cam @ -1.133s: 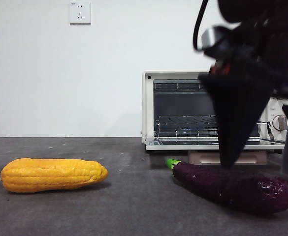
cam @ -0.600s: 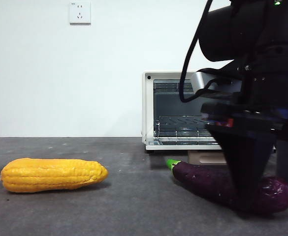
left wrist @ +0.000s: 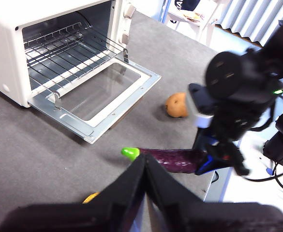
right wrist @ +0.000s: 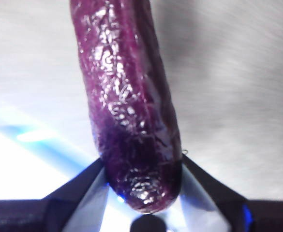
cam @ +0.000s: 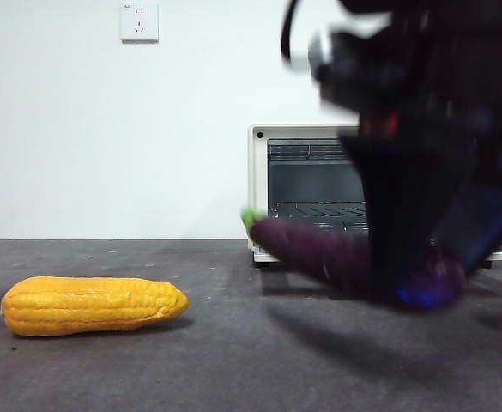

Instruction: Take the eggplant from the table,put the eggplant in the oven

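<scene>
A plain white wall with a socket [cam: 139,22] stands behind the dark grey table [cam: 233,360], where the oven [left wrist: 39,53] sits with its glass door [left wrist: 100,92] folded flat and its wire rack bare, ready to receive something. The right gripper [right wrist: 143,193] is clamped on the eggplant [cam: 319,253] near its blunt end, the 2 jaws pressing either side, so the long body sticks out toward the oven with the green stem tip leading. The eggplant hangs clear of the table, just in front of the oven's open door; that hold seems meant to let it slide in stem first. The left gripper [left wrist: 145,166] waits above, well back from the oven, its jaws pressed together on nothing. A corn cob [cam: 92,305] lies far from the oven, a small brown item [left wrist: 176,105] near the door's corner.
</scene>
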